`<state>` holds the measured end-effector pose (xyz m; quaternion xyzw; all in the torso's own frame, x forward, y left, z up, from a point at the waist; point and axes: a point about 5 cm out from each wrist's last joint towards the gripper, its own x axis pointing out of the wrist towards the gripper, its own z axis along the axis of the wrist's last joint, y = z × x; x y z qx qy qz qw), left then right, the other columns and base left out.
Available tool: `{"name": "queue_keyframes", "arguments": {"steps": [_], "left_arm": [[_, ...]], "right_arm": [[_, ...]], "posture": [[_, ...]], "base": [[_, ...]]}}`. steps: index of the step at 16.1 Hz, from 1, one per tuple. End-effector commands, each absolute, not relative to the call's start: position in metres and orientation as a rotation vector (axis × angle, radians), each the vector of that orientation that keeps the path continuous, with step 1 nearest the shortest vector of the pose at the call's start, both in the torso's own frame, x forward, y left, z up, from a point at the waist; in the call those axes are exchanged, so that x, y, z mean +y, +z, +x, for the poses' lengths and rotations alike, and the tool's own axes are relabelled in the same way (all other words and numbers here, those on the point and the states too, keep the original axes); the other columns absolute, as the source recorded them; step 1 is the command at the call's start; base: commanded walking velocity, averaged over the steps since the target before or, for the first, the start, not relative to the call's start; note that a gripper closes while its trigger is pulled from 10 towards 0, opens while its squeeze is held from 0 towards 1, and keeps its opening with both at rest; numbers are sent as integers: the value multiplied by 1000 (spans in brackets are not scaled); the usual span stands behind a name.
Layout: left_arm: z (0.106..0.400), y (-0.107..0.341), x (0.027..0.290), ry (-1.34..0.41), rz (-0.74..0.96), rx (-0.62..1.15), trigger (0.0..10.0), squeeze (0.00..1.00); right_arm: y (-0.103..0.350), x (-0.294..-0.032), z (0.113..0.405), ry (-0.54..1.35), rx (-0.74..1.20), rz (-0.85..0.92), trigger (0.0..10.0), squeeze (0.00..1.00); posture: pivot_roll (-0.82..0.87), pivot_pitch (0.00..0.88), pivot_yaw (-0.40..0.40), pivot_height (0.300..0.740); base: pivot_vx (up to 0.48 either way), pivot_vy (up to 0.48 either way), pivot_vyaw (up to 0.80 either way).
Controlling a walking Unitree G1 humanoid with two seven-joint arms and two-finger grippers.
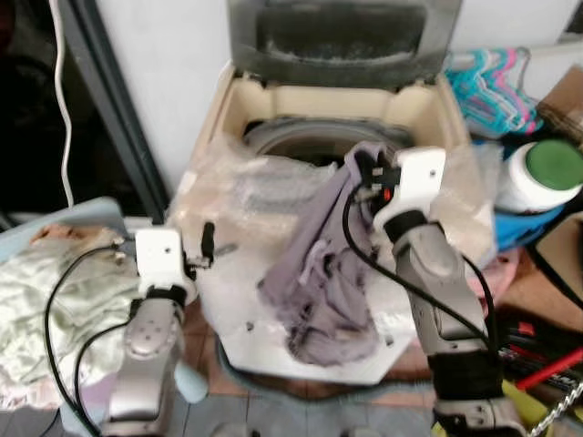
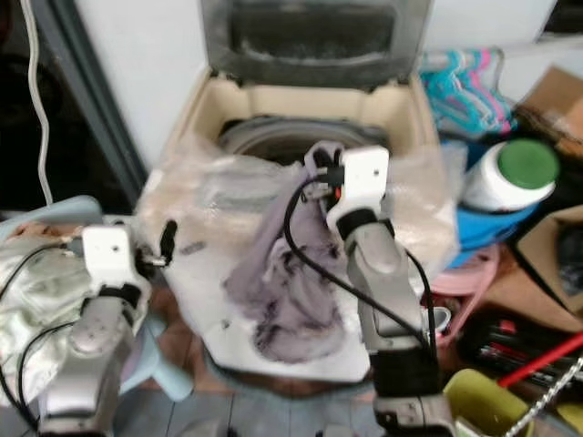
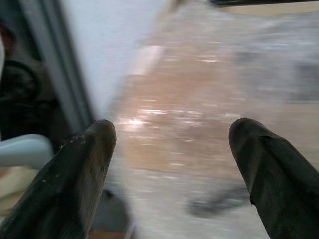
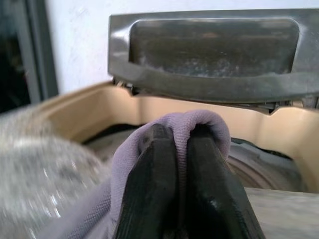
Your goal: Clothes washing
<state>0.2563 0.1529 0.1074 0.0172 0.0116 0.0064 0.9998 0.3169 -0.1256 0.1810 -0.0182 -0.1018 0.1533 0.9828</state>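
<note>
Black fingers [image 4: 154, 184] of the right gripper [image 1: 369, 173] pinch a fold of the mauve garment [image 1: 319, 282]; rest of it drapes down the plastic-wrapped front of the washing machine [image 1: 428, 109], lid up. Left gripper [image 3: 172, 169] spread wide, holding nothing, near the machine's left corner. Pale laundry [image 1: 55, 291] waits in the blue basket [image 1: 91, 211]. Judgement: loading just underway, garment not yet inside. Drum contents hidden; views blurred.
</note>
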Motion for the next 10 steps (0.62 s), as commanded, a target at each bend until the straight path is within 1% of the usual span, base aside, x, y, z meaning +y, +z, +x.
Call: {"name": "queue_keyframes", "arguments": {"steps": [1, 2, 3, 6, 7, 8, 9, 10], "left_arm": [[255, 108, 158, 39, 46, 27, 10000, 0], [255, 108, 158, 40, 46, 27, 10000, 0], [256, 108, 158, 41, 46, 26, 10000, 0], [259, 109, 156, 40, 45, 24, 10000, 0], [260, 109, 155, 38, 43, 22, 10000, 0], [261, 110, 154, 38, 43, 20, 10000, 0], [261, 110, 153, 43, 41, 15, 10000, 0], [261, 111, 153, 48, 40, 12, 10000, 0]], "right_arm": [[201, -115, 326, 425, -273, -78, 10000, 0], [203, -113, 327, 445, -275, -82, 10000, 0], [218, -105, 338, 550, -297, -111, 10000, 0], [242, -94, 354, 687, -326, -160, 10000, 0], [264, -89, 366, 743, -360, -210, 10000, 0], [278, -88, 372, 728, -398, -249, 10000, 0], [313, -92, 382, 644, -513, -331, 10000, 0], [343, -99, 388, 549, -595, -351, 10000, 0]], "posture": [[-24, 0, 20, 740], [-24, 0, 20, 740], [-24, 0, 16, 740], [-27, 0, 11, 740], [-27, 0, 7, 740], [-26, 0, 2, 740], [-21, 0, -3, 740], [-21, 0, -3, 740]], "base": [[0, 0, 0], [0, 0, 0], [0, 0, 0], [0, 0, 0], [0, 0, 0], [0, 0, 0], [0, 0, 0], [0, 0, 0]]}}
